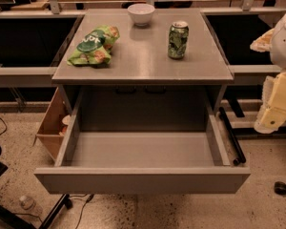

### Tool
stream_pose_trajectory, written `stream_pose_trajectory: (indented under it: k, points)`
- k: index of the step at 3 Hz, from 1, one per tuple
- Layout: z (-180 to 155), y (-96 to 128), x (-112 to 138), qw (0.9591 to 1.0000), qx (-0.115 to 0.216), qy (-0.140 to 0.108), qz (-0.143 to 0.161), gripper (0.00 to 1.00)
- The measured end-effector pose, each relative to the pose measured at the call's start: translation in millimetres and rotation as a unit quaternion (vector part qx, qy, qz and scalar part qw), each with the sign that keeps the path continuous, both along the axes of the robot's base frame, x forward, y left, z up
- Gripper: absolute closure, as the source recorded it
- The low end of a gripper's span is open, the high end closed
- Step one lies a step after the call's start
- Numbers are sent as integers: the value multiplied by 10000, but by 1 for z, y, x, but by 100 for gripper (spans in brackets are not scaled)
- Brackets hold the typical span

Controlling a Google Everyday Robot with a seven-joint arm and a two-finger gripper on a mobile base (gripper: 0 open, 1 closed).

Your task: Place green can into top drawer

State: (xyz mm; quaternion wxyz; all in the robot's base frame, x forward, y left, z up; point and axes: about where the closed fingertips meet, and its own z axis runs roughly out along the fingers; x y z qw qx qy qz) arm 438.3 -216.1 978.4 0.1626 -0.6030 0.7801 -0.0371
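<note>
The green can (pixel 178 40) stands upright on the grey table top (pixel 143 66), right of centre towards the back. The top drawer (pixel 143 180) is pulled wide open below the table's front edge, and its smooth grey inside holds nothing. My gripper (pixel 272 114) shows as pale yellow and white parts at the right edge of the camera view. It is beside the table's right side, well above the drawer, well apart from the can and holding nothing that I can see.
A white bowl (pixel 141 13) sits at the back centre of the table. A green-and-orange snack bag (pixel 94 45) lies at its left. A cardboard box (pixel 51 124) stands left of the drawer, a black bar (pixel 231 137) leans at its right, and a plastic bottle (pixel 27 204) lies on the floor.
</note>
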Motion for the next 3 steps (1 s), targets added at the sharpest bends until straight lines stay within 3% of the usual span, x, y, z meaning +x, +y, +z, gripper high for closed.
stream_pose_trajectory:
  k: [1, 2, 3]
  points:
    - [0, 0, 0, 10000, 1, -1, 0, 0]
    - [-2, -14, 33, 9992, 148, -384, -10, 0]
    - [-2, -41, 90, 9920, 744, -945, -388, 0]
